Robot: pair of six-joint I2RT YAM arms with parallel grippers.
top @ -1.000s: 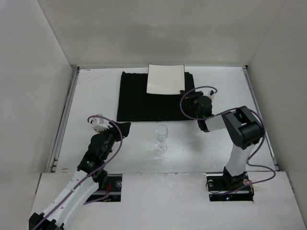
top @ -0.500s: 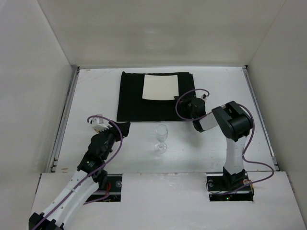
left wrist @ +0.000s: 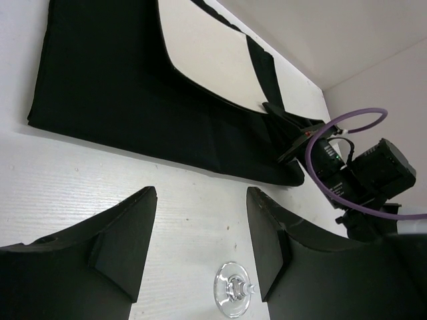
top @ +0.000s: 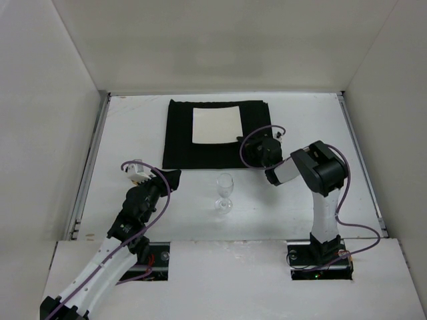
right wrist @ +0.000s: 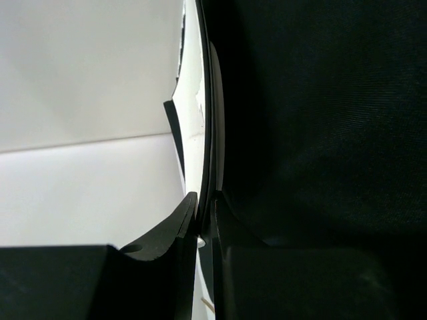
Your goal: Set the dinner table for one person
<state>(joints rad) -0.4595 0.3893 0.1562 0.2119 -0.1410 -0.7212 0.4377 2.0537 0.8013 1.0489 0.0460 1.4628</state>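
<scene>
The white dinner table (top: 133, 133) carries a black placemat (top: 180, 143) at the back. A small square white plate (top: 215, 125) is held just above the mat. My right gripper (top: 245, 143) is shut on the plate's right edge. In the right wrist view the plate (right wrist: 195, 100) shows edge-on, pinched in my right gripper (right wrist: 203, 200), with the placemat (right wrist: 320, 133) behind. A clear wine glass (top: 225, 193) stands upright in front of the mat. My left gripper (top: 172, 177) is open and empty, left of the glass. In the left wrist view my left gripper (left wrist: 200, 200) faces the glass base (left wrist: 233, 297).
Metal side rails (top: 93, 153) run along the table's left and right edges. White enclosure walls (top: 40, 100) stand on three sides. The right arm (top: 323, 177) reaches over the table's right half.
My right gripper has carried the plate to the left, nearer and down, from over the mat's back edge to just above the mat. The left arm and the glass have not moved.
</scene>
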